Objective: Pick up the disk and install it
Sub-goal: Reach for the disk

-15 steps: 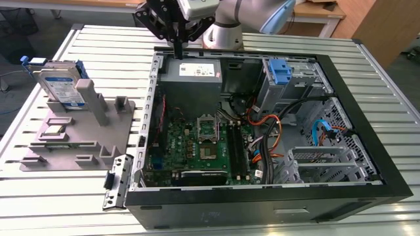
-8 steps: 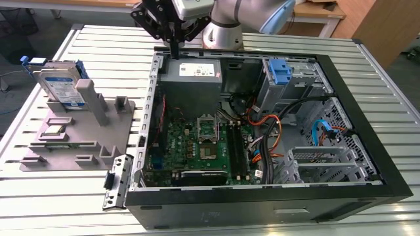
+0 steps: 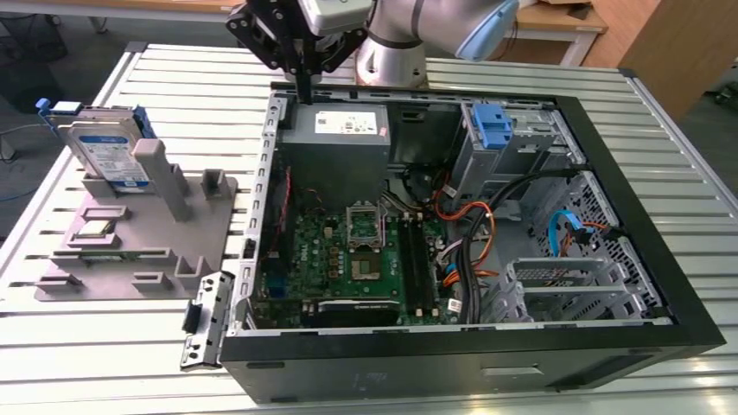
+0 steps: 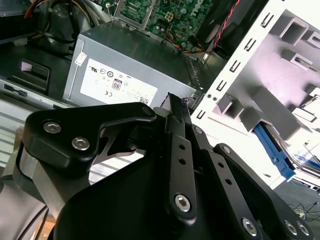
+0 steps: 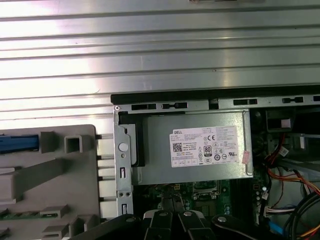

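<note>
Silver flat metal disk (image 3: 104,151) with blue plastic rails is standing in the grey plastic holder (image 3: 110,278), well apart from my black claw (image 3: 306,93), which is hanging pinched shut and empty. I am guessing it is stiff, heavyish, breakable: pinching its edges is safest.

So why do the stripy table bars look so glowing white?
Glare: in the first wrist view the ribbed metal table bounces light in bright bands; in the second wrist view the case edge is washed out white; in the exterior view the computer case looks darker inside.
</note>
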Robot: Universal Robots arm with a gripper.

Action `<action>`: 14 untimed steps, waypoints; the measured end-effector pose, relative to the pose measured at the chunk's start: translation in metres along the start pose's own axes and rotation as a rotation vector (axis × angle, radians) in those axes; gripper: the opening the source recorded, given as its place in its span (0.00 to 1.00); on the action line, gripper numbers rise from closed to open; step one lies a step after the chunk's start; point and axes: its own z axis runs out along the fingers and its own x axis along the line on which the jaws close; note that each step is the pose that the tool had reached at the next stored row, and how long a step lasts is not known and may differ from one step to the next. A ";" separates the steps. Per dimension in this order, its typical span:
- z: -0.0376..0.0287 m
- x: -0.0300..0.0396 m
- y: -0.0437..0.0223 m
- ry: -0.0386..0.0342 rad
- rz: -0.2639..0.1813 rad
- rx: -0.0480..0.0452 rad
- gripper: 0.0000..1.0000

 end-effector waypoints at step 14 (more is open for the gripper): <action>0.0000 0.0030 -0.0003 0.0000 0.000 0.0002 0.10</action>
